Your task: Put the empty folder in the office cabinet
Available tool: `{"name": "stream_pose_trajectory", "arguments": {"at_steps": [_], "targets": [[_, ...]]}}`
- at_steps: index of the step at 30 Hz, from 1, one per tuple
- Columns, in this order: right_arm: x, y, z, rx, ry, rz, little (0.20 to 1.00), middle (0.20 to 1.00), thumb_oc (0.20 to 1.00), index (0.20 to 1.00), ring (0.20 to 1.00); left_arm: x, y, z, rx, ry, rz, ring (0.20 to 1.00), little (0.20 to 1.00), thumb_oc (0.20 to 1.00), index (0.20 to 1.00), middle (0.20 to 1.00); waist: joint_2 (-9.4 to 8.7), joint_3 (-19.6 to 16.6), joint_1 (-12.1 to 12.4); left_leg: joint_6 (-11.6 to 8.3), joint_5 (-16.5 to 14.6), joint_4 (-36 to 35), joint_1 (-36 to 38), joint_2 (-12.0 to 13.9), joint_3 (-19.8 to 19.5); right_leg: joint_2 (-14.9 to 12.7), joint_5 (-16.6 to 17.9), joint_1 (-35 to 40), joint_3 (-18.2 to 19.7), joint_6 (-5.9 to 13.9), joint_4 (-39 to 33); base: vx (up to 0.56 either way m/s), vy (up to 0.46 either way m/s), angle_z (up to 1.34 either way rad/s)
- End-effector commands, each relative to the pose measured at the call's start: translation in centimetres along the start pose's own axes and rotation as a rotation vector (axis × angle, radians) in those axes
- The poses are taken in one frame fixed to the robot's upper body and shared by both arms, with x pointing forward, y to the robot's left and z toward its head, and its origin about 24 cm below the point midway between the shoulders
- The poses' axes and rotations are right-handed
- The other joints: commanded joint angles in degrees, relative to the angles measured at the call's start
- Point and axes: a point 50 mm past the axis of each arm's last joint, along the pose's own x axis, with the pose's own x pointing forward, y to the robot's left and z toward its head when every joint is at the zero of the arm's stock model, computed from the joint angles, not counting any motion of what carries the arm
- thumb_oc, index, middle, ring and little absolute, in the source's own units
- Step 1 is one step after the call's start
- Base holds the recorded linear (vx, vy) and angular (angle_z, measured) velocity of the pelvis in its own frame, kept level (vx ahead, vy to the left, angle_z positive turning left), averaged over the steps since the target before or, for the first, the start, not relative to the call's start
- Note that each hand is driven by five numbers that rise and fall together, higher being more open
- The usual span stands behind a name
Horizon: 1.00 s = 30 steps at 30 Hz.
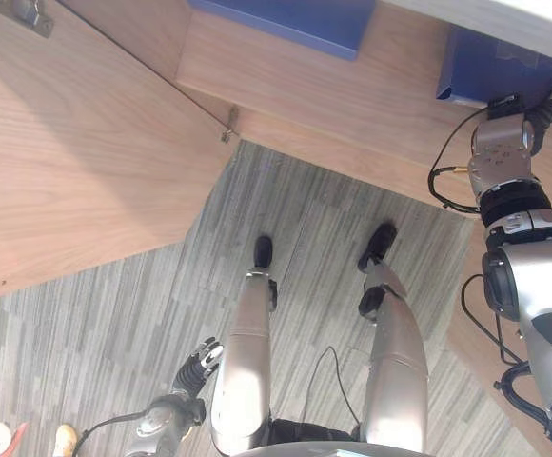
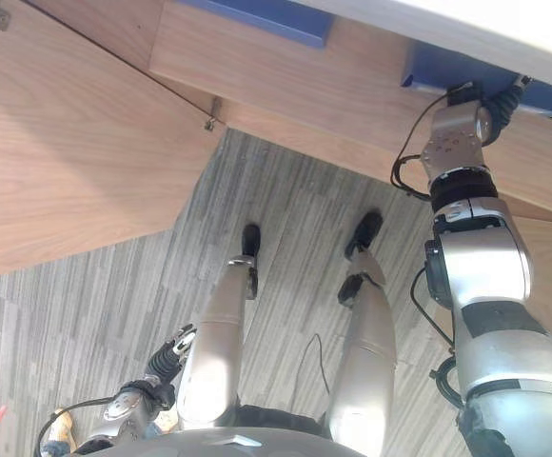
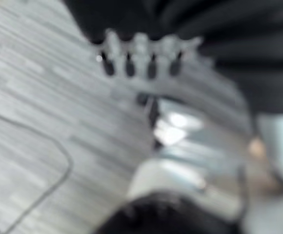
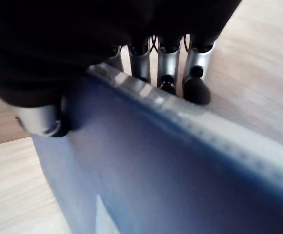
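Right robot hand pinches the blue folder.

No text, label, number or sign can be read in any of the views.
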Motion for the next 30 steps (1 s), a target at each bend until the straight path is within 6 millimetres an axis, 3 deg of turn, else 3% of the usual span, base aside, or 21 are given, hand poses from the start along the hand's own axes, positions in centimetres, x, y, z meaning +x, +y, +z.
{"name": "stream_pose_trajectory", "arguments": {"at_steps": [1, 9, 17, 25, 30], "targets": [[0.6, 0.0, 2.7, -0.04, -0.077, -0.046, 1.0, 1.0, 1.0, 1.0, 1.0, -2.6, 1.5, -2.0, -0.004, 0.081, 0.04, 1.0, 1.0, 1.0, 1.0, 1.0, 3.14, -2.9, 1.6, 1.91, -3.4, 6.5, -2.6, 0.4, -0.7, -1.6, -7.3, 2.7, 3.0, 2.43, 5.2, -0.03, 0.036, -0.05], [0.5, -0.1, 1.9, 0.011, -0.038, -0.113, 1.0, 1.0, 1.0, 1.0, 1.0, -2.5, 1.4, -1.8, -0.002, 0.076, 0.037, 1.0, 1.0, 1.0, 1.0, 1.0, 3.45, -2.9, 2.1, 1.91, -3.1, 7.3, -3.3, 0.3, -0.2, -1.5, -6.9, 3.1, 2.6, 2.25, 4.4, -0.02, 0.005, 0.02], [0.4, -0.7, 0.2, -0.075, 0.055, -0.14, 1.0, 1.0, 1.0, 1.0, 1.0, -2.2, 1.5, -1.4, 0.008, 0.075, 0.039, 1.0, 1.0, 1.0, 1.0, 1.0, 2.47, -2.9, 2.1, 1.91, -3.3, 7.0, -2.8, 0.8, 0.3, -1.1, -6.3, 4.7, 2.2, 2.24, 2.7, 0.0, -0.002, 0.01], [0.8, -4.4, -2.2, -0.247, 0.107, -0.234, 1.0, 1.0, 1.0, 1.0, 1.0, -1.4, 1.2, -0.8, 0.011, 0.065, 0.048, 1.0, 1.0, 1.0, 1.0, 1.0, 1.29, -2.9, 1.3, 2.33, -4.1, 6.8, -0.7, 1.0, 1.5, -0.2, -5.1, 7.9, 2.2, 2.35, -0.4, 0.0, 0.003, -0.01], [0.2, -6.2, -4.4, -0.304, 0.159, -0.345, 1.0, 1.0, 1.0, 1.0, 1.0, 0.9, -0.4, 0.7, 0.039, 0.076, 0.085, 1.0, 1.0, 1.0, 1.0, 1.0, -0.56, -2.9, 1.7, 3.64, -5.3, 9.1, 0.5, 0.5, 1.6, 0.8, -3.7, 9.8, 2.6, 2.61, -1.2, 0.01, -0.061, -0.08]]}}
